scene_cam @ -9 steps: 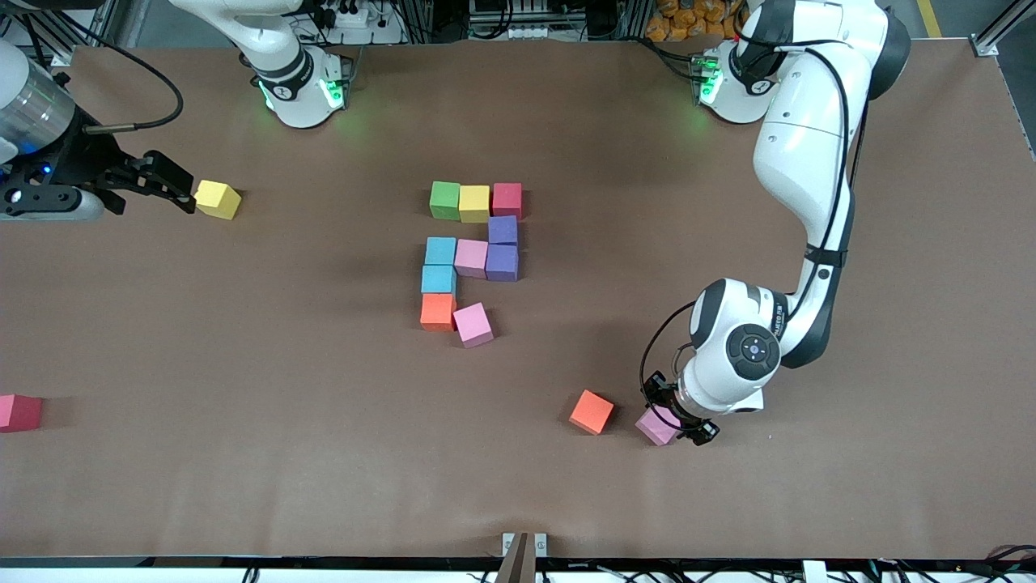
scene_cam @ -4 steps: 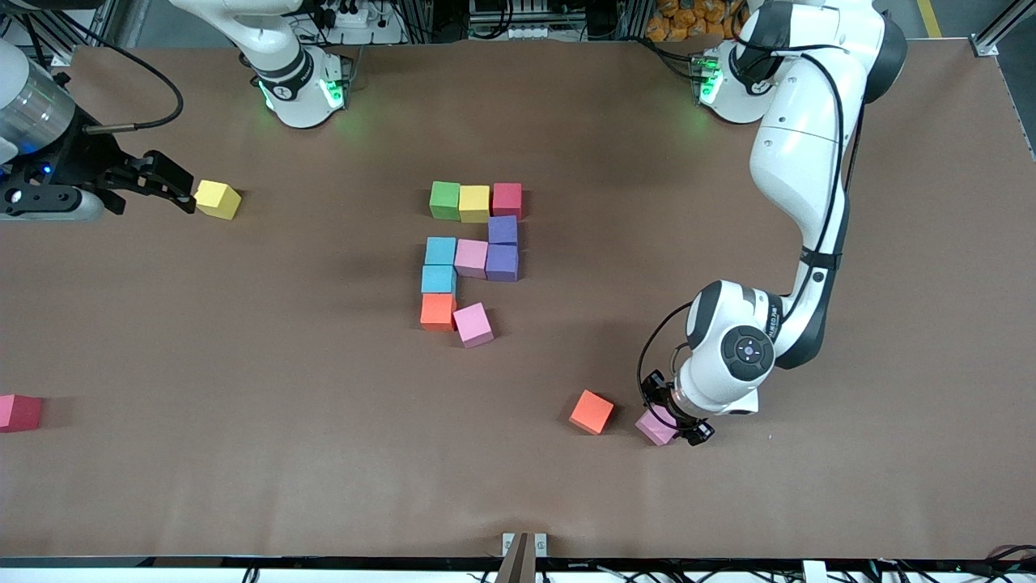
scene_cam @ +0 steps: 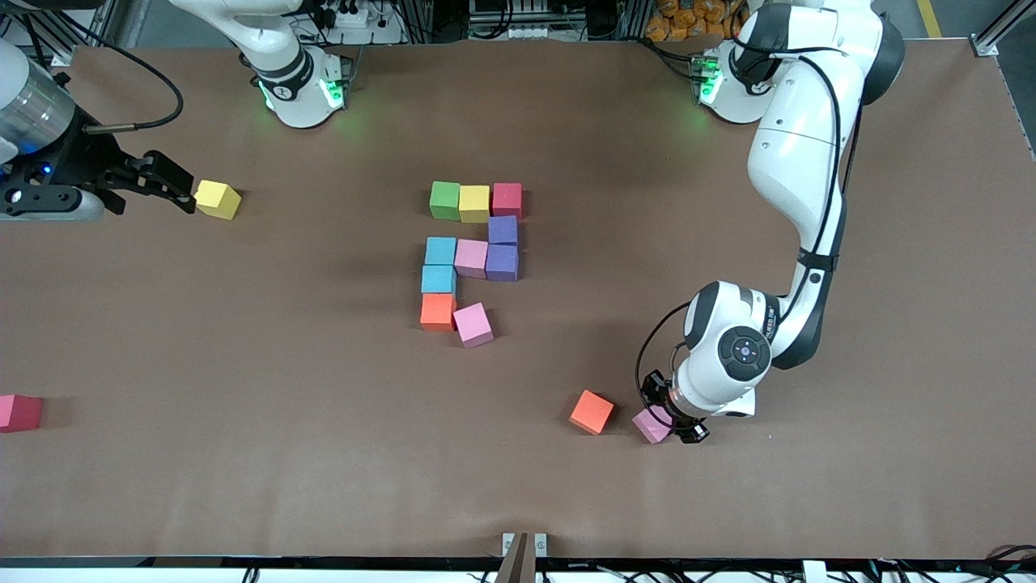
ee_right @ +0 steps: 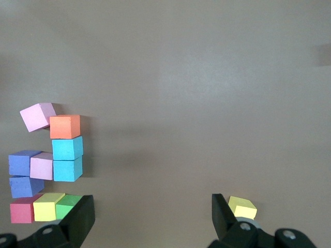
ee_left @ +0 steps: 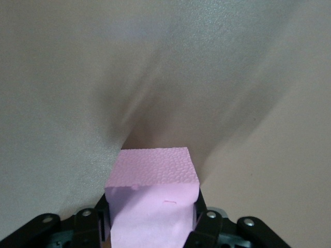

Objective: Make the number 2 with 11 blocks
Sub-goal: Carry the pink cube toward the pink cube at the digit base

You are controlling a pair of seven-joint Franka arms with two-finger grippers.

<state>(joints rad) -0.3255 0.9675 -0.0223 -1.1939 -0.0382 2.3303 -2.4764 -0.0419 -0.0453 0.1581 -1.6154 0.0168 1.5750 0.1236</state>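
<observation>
The number 2 [scene_cam: 473, 259], unfinished, sits mid-bench [scene_cam: 243, 486]. Nearer the camera, toward the left arm's end, two blocks [scene_cam: 592, 411] lie side by side; the left end effector [scene_cam: 665, 423] seems to straddle one.

Legible text: none. A short line of light lettering runs along a dark band on the left arm [scene_cam: 779, 317] in the front view; the characters are too small to read. The blocks, the desk and the wrist views carry no readable text, labels or numbers
</observation>
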